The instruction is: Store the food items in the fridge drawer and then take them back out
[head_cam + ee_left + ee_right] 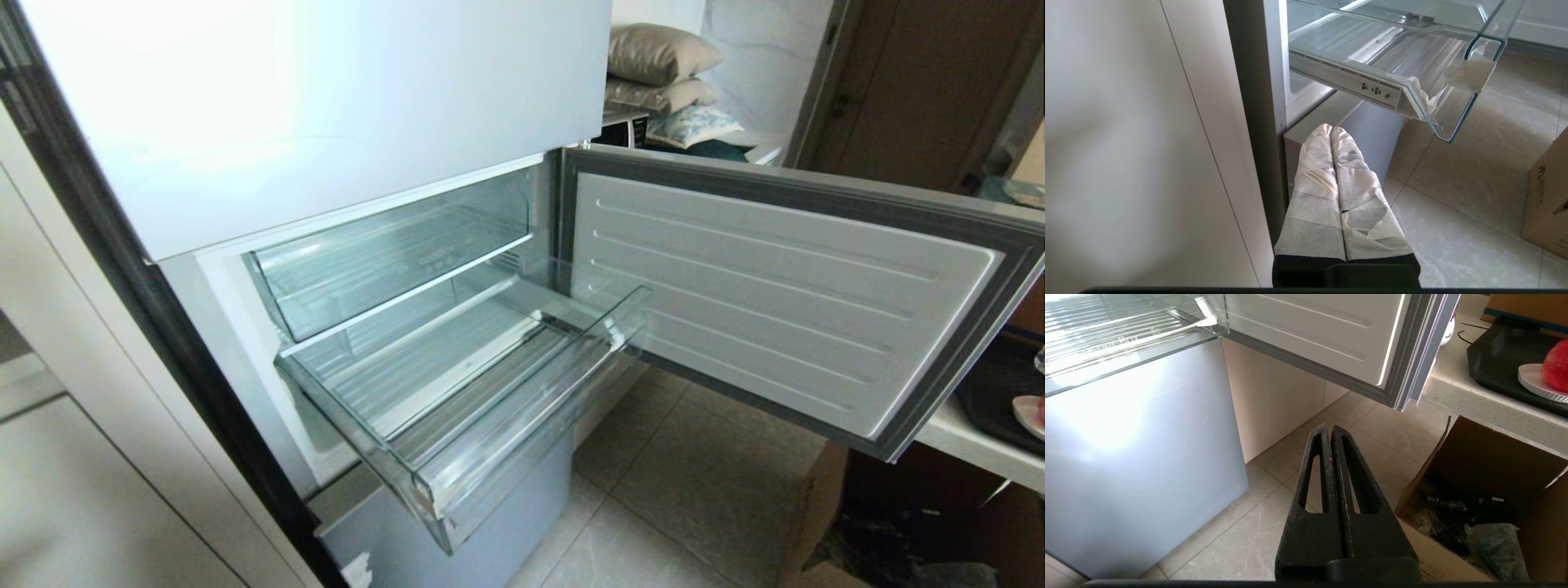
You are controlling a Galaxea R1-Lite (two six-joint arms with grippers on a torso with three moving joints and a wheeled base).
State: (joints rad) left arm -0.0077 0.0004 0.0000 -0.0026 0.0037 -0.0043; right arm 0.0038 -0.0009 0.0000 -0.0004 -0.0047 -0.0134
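Observation:
The fridge drawer (535, 412) stands pulled out of the pale blue-grey fridge, clear and ribbed, with nothing in it. From the side, its front corner (1453, 122) shows in the left wrist view. One food item, a red fruit (1555, 365), sits on a white plate (1531, 379) on the counter to the right; no other food item shows. My left gripper (1331, 128), tape-wrapped, hangs shut and empty low beside the fridge's base. Shut and empty too, my right gripper (1329, 426) is over the floor tiles, below the open door. Neither arm shows in the head view.
The fridge door (775, 294) swings open to the right. A second clear bin (392, 253) sits above the drawer. A black tray (1498, 359) lies on the counter, and an open cardboard box (1478, 490) stands on the floor beneath it.

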